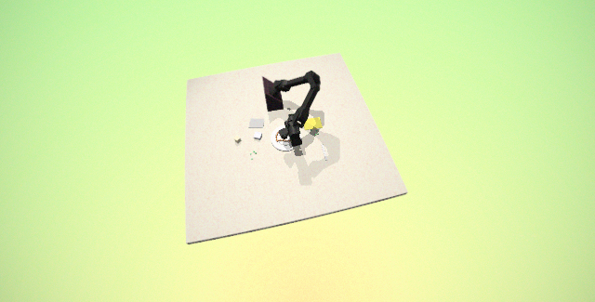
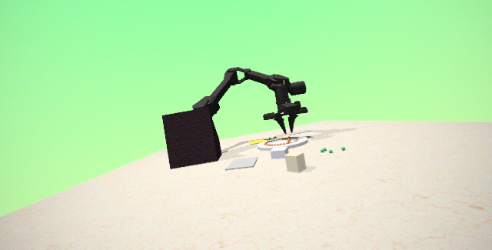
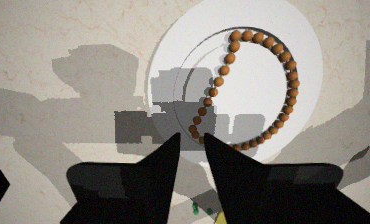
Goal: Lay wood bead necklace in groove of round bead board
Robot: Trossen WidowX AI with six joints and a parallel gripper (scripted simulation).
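The white round bead board (image 1: 284,149) (image 2: 263,147) (image 3: 308,50) lies flat, with a thin circular groove. The orange-brown wood bead necklace (image 2: 289,141) (image 3: 293,92) lies on it. In the wrist view its right side curves along the groove from top to bottom; its left side runs nearly straight and slanting across the inside, away from the groove's left arc. A few lower beads are partly hidden by a finger. My gripper (image 2: 288,132) (image 3: 192,136) points down above the board, its fingers a little apart and empty, over the necklace's lower left bend.
A yellow sheet (image 1: 312,123) (image 2: 255,142) lies beside the board. On the other side are a white block (image 1: 257,136) (image 2: 278,153), a beige block (image 1: 237,140) (image 2: 295,162) and a flat grey plate (image 1: 257,123) (image 2: 242,163). Small green beads (image 2: 330,151) lie near; a thin rod (image 1: 324,151) lies beyond.
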